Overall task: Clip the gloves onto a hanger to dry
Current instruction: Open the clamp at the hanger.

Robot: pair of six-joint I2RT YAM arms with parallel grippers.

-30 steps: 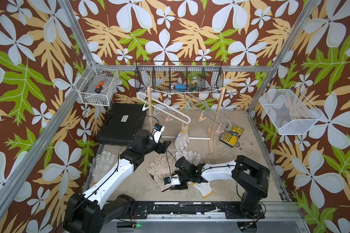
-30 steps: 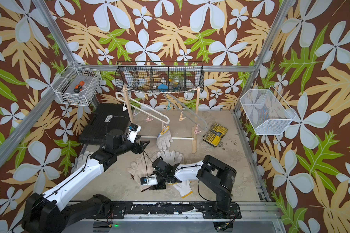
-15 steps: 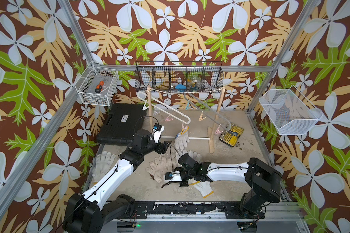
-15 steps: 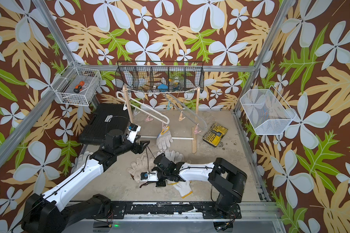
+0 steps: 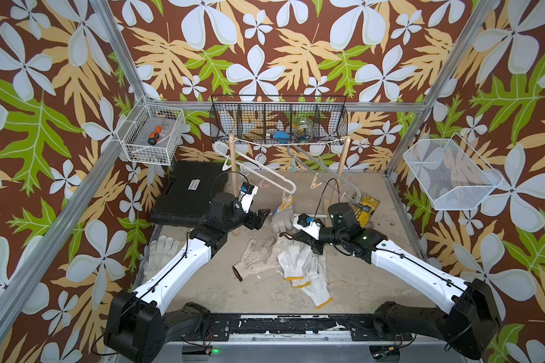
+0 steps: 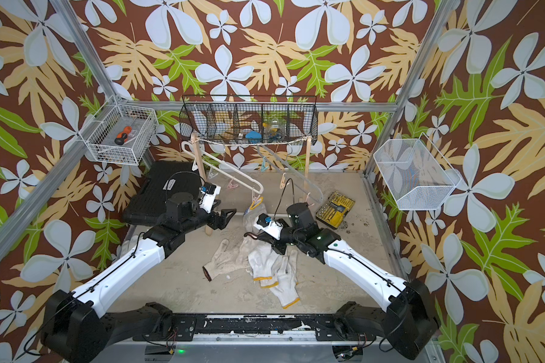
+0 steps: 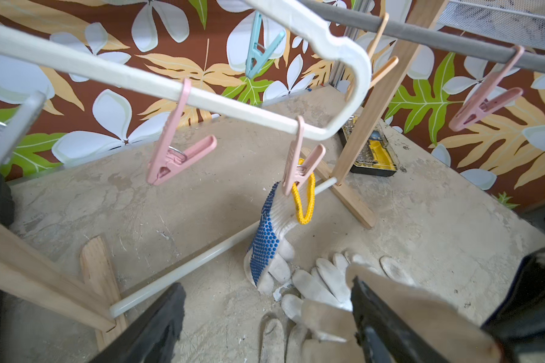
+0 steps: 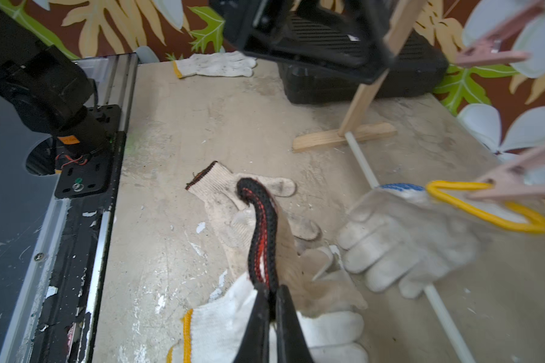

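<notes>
2 grippers; clock dirs per a top view. L gripper (image 5: pixel 262 218): jaws wide, empty; free pink clip (image 5: pixel 263 185) on white hanger (image 7: pixel 233 104) sat near, at its 12 o'clock. One clipped glove (image 5: pixel 282 218) hung from end clip. R gripper (image 8: pixel 271 301): pinched shut on dark cuff of held glove (image 8: pixel 260 220), cuff raised, rest draped into pile (image 5: pixel 296 267). Cuff lay approx 4 o'clock from L; free clip approx 11 o'clock from R. Judged: L nearer clip.
</notes>
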